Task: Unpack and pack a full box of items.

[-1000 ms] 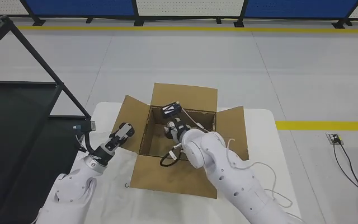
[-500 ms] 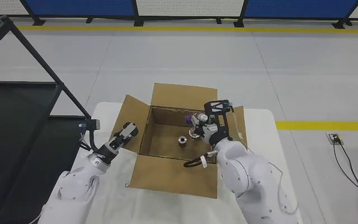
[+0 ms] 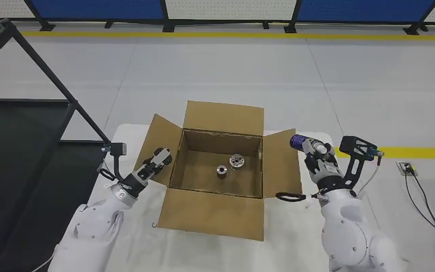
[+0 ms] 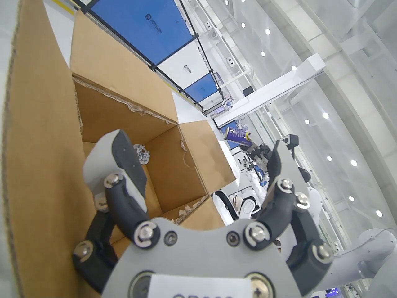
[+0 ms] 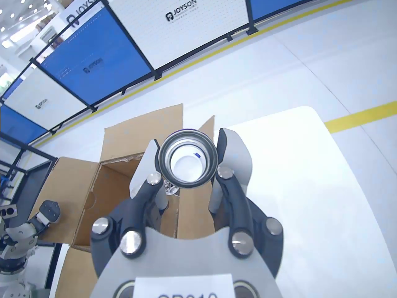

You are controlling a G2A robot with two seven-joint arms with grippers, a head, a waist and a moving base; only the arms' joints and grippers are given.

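An open cardboard box (image 3: pixel 204 211) stands mid-table with its flaps spread. Two small metal parts (image 3: pixel 230 165) lie on its floor. My right gripper (image 3: pixel 309 151) is to the right of the box, above the white table, shut on a purple can (image 3: pixel 298 142); its metal end (image 5: pixel 187 164) faces the wrist camera between the fingers (image 5: pixel 231 153). My left gripper (image 3: pixel 160 158) is at the box's left flap (image 3: pixel 155 146), open, holding nothing. In the left wrist view the left gripper (image 4: pixel 198 159) points across the box (image 4: pixel 130 88) toward the distant can (image 4: pixel 237 134).
The white table (image 3: pixel 323 146) has bare surface right of the box and in front of it. A black metal frame (image 3: pixel 41 115) stands at the left beside the table. A black cable loop (image 3: pixel 291 197) hangs from my right arm near the box's right front corner.
My right arm lifted the purple can out of the box and carried it right, past the right flap. My left gripper shifted slightly closer to the left flap.
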